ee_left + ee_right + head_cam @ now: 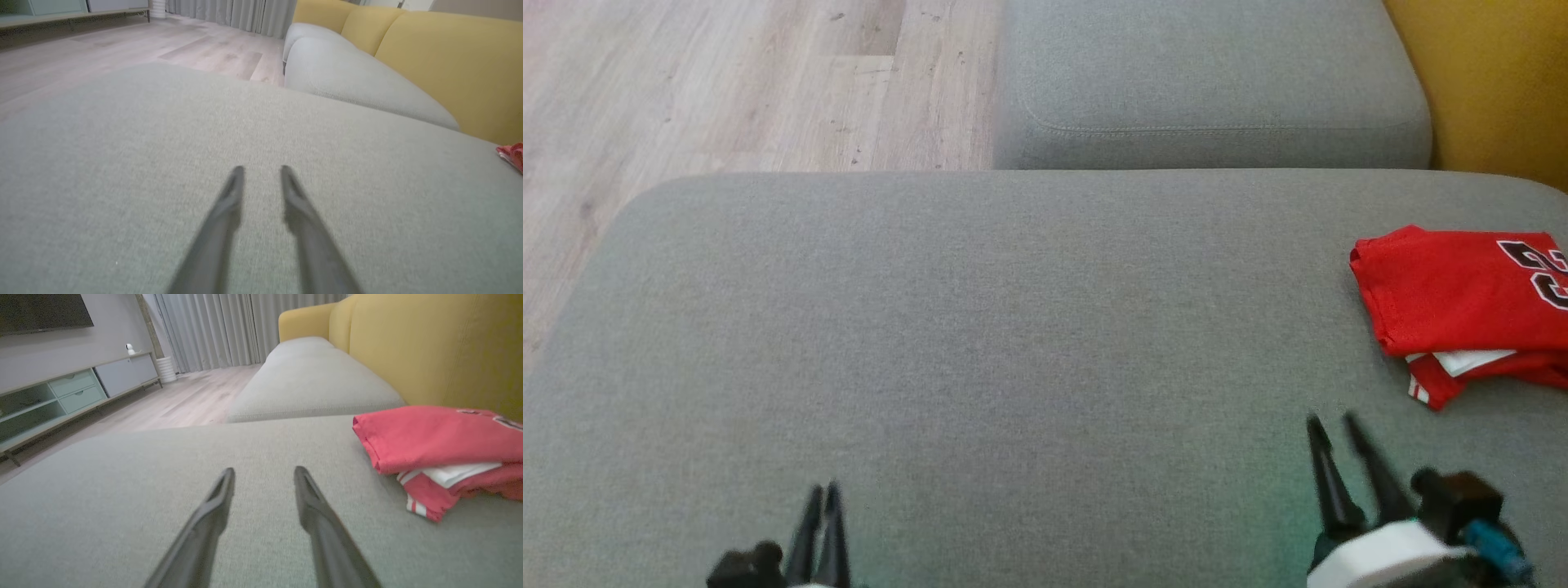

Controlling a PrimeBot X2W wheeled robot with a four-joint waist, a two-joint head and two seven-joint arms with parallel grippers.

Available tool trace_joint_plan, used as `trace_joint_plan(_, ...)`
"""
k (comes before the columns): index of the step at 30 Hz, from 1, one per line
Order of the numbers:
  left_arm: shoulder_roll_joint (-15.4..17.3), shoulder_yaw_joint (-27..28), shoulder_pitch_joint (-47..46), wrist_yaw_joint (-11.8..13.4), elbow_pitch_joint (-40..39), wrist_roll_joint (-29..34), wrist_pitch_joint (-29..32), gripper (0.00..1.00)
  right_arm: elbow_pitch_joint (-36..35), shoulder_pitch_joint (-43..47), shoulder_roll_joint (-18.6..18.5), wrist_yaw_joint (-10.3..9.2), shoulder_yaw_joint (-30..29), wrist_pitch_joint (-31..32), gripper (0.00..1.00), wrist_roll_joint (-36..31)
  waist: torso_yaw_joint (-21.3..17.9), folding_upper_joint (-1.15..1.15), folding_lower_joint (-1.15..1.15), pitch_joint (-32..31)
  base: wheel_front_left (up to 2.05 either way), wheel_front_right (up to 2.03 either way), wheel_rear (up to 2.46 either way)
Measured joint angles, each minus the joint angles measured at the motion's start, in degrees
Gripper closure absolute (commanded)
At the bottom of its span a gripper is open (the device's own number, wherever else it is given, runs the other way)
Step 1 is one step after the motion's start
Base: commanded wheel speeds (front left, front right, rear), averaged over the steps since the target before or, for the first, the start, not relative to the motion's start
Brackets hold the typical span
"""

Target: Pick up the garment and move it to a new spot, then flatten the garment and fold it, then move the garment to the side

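All steps look done: the garment (1454, 286) lies folded aside on the sofa cushion (1013, 327). My left hand (823, 488) is narrow, my right hand (1332, 420) wider, both empty.

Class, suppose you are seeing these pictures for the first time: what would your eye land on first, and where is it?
The folded red garment with a black number stands out first, at the right edge of the grey seat cushion. Then the yellow sofa back beside it, and the left claw and right claw low in the head view, both empty, fingers apart.
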Motion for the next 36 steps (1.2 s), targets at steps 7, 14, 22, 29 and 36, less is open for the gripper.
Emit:
trace_joint_plan(7,-1.2,0.0,2.5,-0.6,2.7,-1.5,0.5,1.0,3.5,2.3,0.0,-0.03,0.1,0.2,1.0,2.4,-0.2,0.0,0.0,0.1,0.0,0.0,0.0)
trace_joint_plan(14,-1.7,2.1,2.3,-2.1,2.7,-5.1,1.7,1.0,3.5,2.1,0.0,-0.03,-0.1,0.8,1.0,7.9,-0.5,0.0,0.0,0.4,0.0,0.0,0.0)
trace_joint_plan(22,-2.5,4.1,1.8,-3.7,2.7,-8.4,3.0,1.0,3.6,1.0,0.0,-0.03,-0.4,1.3,1.0,13.5,-0.8,0.0,0.0,0.6,0.0,0.0,0.0)
trace_joint_plan(29,-3.3,6.0,1.3,-5.0,2.8,-11.5,4.0,1.0,3.6,0.8,-0.1,-0.03,-0.8,1.9,1.0,18.2,-1.1,0.0,0.0,0.8,0.0,0.0,0.0)
trace_joint_plan(36,-3.8,7.7,0.5,-6.1,2.9,-13.9,4.6,1.0,3.8,-0.3,-0.1,-0.03,-1.3,2.4,1.0,22.3,-1.3,0.0,0.0,0.9,0.0,0.0,0.0)
